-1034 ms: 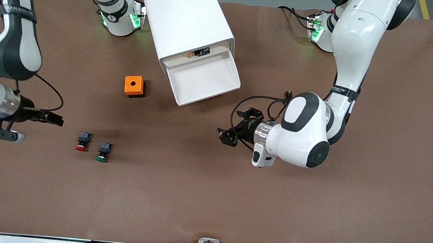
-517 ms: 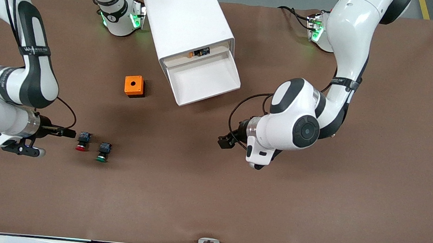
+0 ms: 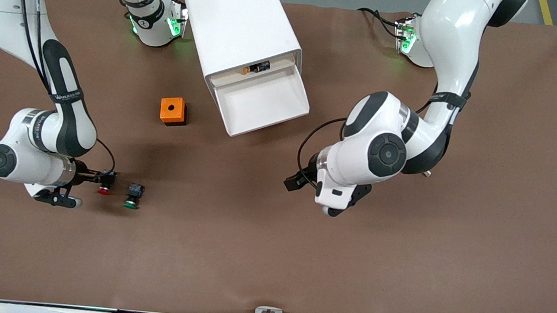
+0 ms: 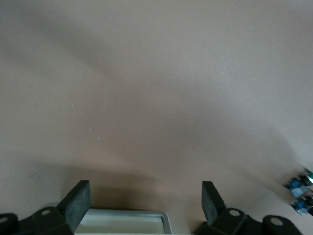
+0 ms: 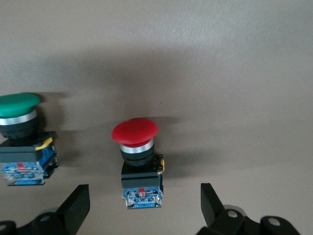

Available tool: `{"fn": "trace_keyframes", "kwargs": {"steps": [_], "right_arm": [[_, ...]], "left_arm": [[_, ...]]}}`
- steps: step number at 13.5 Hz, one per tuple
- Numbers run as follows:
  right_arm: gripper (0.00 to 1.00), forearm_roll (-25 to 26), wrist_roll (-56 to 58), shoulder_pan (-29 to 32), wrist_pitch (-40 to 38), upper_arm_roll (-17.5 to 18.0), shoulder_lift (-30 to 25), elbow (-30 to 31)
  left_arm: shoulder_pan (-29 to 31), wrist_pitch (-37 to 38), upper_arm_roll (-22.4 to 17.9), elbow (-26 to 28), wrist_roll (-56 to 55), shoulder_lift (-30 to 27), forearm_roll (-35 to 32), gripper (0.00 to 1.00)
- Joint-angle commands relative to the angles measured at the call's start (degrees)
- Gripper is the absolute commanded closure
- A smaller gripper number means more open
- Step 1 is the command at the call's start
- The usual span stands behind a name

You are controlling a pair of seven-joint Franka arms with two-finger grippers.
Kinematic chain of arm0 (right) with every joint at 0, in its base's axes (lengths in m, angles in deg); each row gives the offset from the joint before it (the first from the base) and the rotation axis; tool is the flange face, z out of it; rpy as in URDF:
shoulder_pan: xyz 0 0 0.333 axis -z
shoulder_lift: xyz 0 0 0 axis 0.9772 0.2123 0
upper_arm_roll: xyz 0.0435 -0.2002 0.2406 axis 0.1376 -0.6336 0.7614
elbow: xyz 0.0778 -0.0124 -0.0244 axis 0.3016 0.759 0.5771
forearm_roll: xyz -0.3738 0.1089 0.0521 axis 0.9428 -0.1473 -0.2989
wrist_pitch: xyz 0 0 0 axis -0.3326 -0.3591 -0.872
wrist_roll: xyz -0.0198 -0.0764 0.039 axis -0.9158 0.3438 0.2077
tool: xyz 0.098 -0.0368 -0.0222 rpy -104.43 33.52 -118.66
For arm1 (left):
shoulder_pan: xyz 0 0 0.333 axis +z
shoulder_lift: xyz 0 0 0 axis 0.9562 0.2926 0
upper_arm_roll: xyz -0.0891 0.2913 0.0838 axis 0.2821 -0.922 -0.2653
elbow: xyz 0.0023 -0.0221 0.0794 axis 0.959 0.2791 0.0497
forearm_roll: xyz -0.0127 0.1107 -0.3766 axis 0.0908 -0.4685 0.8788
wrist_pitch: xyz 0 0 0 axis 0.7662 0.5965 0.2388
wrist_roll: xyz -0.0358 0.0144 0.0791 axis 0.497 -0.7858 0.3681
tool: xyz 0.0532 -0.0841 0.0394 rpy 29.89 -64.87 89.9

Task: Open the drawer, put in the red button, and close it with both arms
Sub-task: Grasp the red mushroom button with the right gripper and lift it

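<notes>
Down near the table's right-arm end, the right gripper (image 3: 97,176) sat low over the brown table (image 3: 400,268), right at the red button (image 3: 105,182). In the right wrist view its fingers (image 5: 73,208) were spread wide with nothing between the tips; the red button (image 5: 138,164) lay just ahead of the gap, centred between the two fingers and untouched by either. It lay on its side, its red cap pointing toward the front camera's edge and its black and blue body toward the gripper. The green button (image 3: 133,195) lay just beside it, toward the left arm's end and slightly nearer the front camera, the two apart.

The drawer (image 3: 263,102) stood pulled out of the white cabinet (image 3: 239,27) near the table's edge where the bases stood, a small dark object with an orange end at the back of its tray. An orange box (image 3: 173,111) sat beside the cabinet, toward the right arm's end.

The left gripper (image 3: 294,182) hung over bare table nearer the front camera than the drawer, its fingers (image 4: 77,204) wide apart and holding nothing.
</notes>
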Motion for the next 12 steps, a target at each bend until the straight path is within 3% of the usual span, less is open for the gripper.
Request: {"fn": "trace_keyframes", "kwargs": {"steps": [1,3,4,9,12], "right_arm": [[0.0,-1.38,1.21,1.04,0.23,0.54,0.64,0.71],[0.02,-1.38,1.21,1.48,0.06,0.54,0.99,0.8],[0.09,-1.38,1.21,1.39,0.06,0.54,1.08,0.8],[0.64,-1.38,0.86,0.78,-0.03,0.54,1.35,0.71],[0.87,-1.38,0.77,0.43,-0.21,0.54,1.35,0.45]], "left_arm": [[-1.23,-1.62,-0.59,1.43,0.36,-1.19,-3.22,0.0],[-2.8,-1.62,-0.67,1.87,0.01,-1.19,-6.38,0.0],[-2.98,-1.62,-0.59,2.3,0.01,-1.19,-8.57,0.0],[-2.98,-1.62,-0.24,2.48,0.45,-1.11,-10.7,0.0],[-3.34,-3.98,-0.24,2.48,0.8,-0.93,-13.23,0.0]]}}
